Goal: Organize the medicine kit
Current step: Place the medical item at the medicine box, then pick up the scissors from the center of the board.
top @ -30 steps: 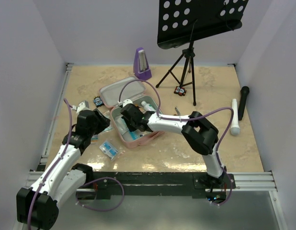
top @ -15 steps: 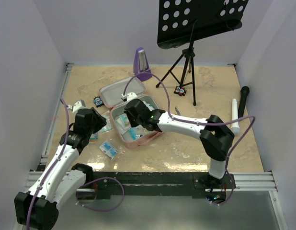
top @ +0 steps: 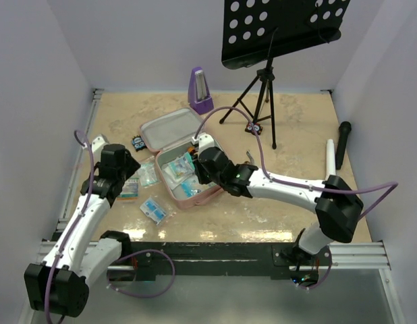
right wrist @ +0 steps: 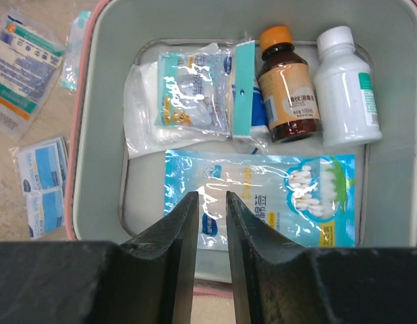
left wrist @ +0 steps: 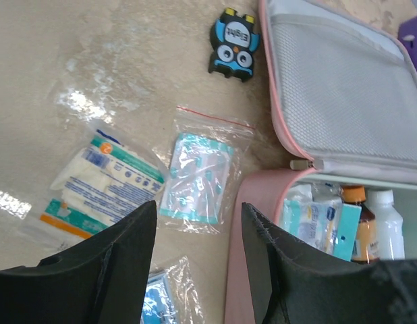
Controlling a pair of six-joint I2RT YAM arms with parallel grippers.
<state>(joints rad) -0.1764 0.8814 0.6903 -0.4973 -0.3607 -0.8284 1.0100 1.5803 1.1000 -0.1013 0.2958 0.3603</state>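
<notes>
The left gripper point(left wrist: 198, 216) is hovering with its jaws standing wide apart and gripping nothing, directly over a clear zip bag point(left wrist: 198, 175) of teal strips lying flat on the table point(left wrist: 73, 54). The bag's long side is running away from the gripper, crosswise to the line between its two fingers, so they are straddling the bag's narrow width. Just to the gripper's left a white paper packet point(left wrist: 104, 182) is lying, and ahead of it a small owl tag point(left wrist: 233, 44). Immediately to the gripper's right the pink case point(left wrist: 252, 223) is sitting open, lid folded back, its near wall just beside the bag. The left arm looks the nearer one to the loose packets, and the coming move is likely calling for a short drop onto the bag and a carry rightward over the pink wall. Farther right, the right gripper point(right wrist: 212, 199) is hanging above the tray, jaws parted only narrowly and holding nothing. Below it a swab pack point(right wrist: 262, 196) is lying, with a brown bottle point(right wrist: 286, 84) and a white bottle point(right wrist: 347, 88) ahead.
</notes>
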